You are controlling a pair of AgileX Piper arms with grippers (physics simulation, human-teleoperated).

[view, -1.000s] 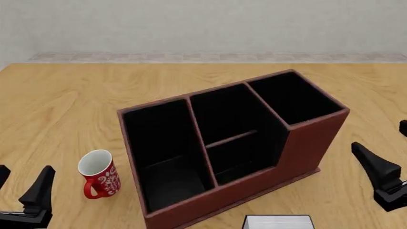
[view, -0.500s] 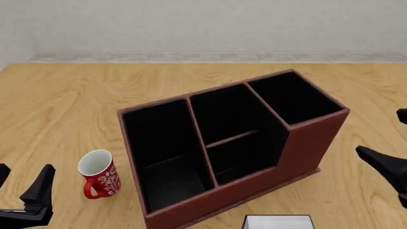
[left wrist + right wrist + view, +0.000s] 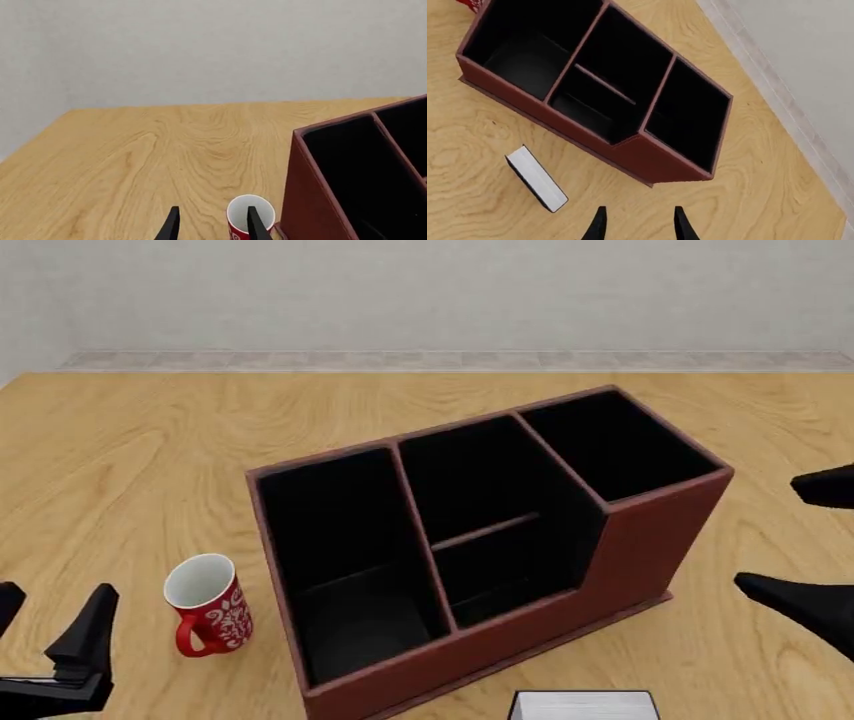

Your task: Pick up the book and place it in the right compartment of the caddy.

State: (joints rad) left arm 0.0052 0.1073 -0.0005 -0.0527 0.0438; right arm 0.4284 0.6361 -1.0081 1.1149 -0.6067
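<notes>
The reddish-brown caddy [image 3: 641,540] stands mid-table; its right compartment [image 3: 614,445] is the tall, undivided, black-lined end section and holds nothing. The book [image 3: 582,705] lies on the table just in front of the caddy at the picture's bottom edge, with its white page edges showing. In the right wrist view the book [image 3: 536,178] lies apart from the caddy [image 3: 647,160], beside its front wall. My right gripper [image 3: 811,540] is open and empty at the far right, beside the caddy's tall end. My left gripper [image 3: 47,640] is open and empty at the bottom left.
A red mug [image 3: 210,606] with a white inside stands upright left of the caddy, close to my left gripper; it also shows in the left wrist view [image 3: 250,216] behind the right fingertip. A wall [image 3: 427,290] bounds the table's far edge.
My right gripper has turned and spread toward the right edge, its fingers now pointing left, one above the other. The left gripper, book, mug and caddy have not moved.
</notes>
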